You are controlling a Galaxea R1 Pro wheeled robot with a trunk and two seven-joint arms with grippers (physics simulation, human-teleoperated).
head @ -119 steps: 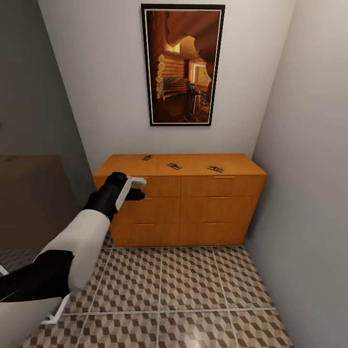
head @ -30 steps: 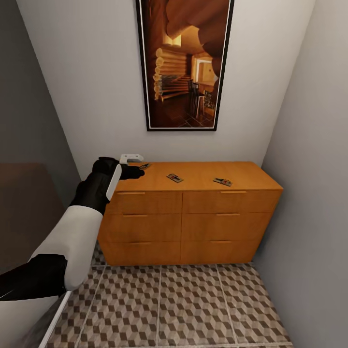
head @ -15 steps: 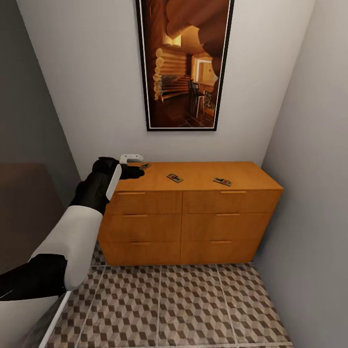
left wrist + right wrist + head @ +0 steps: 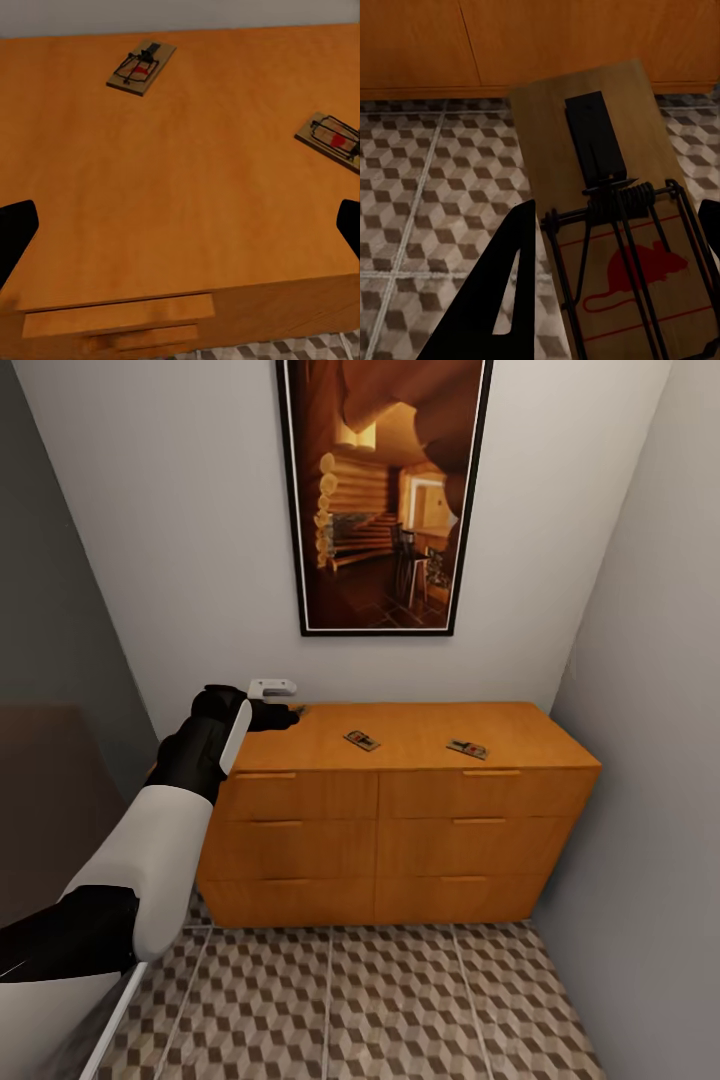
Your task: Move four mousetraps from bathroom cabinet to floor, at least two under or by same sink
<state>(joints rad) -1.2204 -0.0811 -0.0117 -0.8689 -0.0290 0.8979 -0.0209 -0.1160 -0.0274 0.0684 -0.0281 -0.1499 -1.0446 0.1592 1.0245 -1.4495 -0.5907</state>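
Left hand (image 4: 283, 708) hangs open over the cabinet's (image 4: 420, 732) left edge; right hand (image 4: 615, 277) is gripping a mousetrap (image 4: 622, 232) above the floor (image 4: 427, 195).

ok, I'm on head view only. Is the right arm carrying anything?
Observer: Yes. In the right wrist view, a tan wooden mousetrap with a red mouse mark sits gripped between the right fingers, above the cube-patterned tile floor.
Operator: Left fingers open or shut?
Observer: Open. The left fingers are spread wide over the orange-brown wooden chest with nothing between them.
Operator: Are they touching a trap?
Observer: No. Two more tan traps lie flat ahead of them, apart from both fingers.
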